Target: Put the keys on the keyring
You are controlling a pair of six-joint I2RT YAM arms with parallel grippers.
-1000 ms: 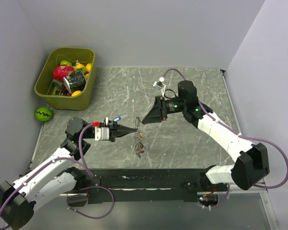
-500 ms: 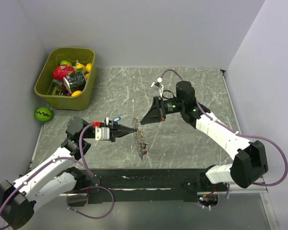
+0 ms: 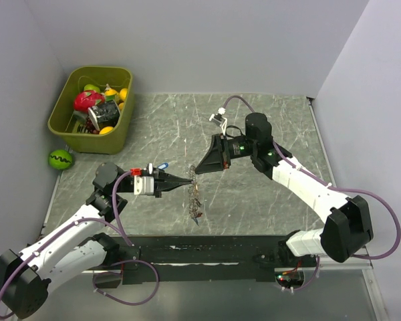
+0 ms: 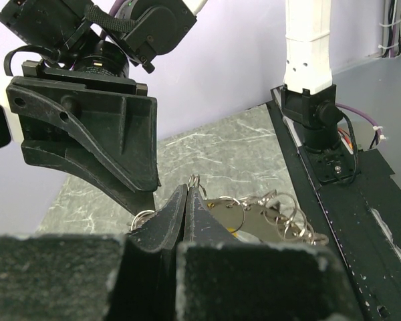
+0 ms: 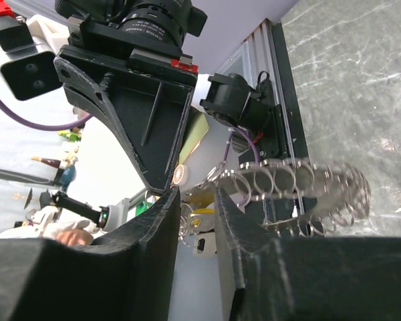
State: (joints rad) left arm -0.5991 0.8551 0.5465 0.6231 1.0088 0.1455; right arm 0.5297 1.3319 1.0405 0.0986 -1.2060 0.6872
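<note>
Keyring (image 3: 194, 195) hangs in mid-air, well right of the green bin (image 3: 67, 127). My left gripper (image 3: 189, 182) is clamped on its top; my right gripper (image 3: 198, 171) has jaws apart, just beside it.

Table (image 3: 239, 118): grey-green stone-pattern top, pale veins, walls on three sides.
Far left corner: olive plastic bin (image 3: 63, 130), upright, packed with toy fruit and a dark can.
Just beside the bin, at the left edge: green striped ball (image 3: 60, 159).
Near edge: black rail (image 3: 207, 251).
</note>
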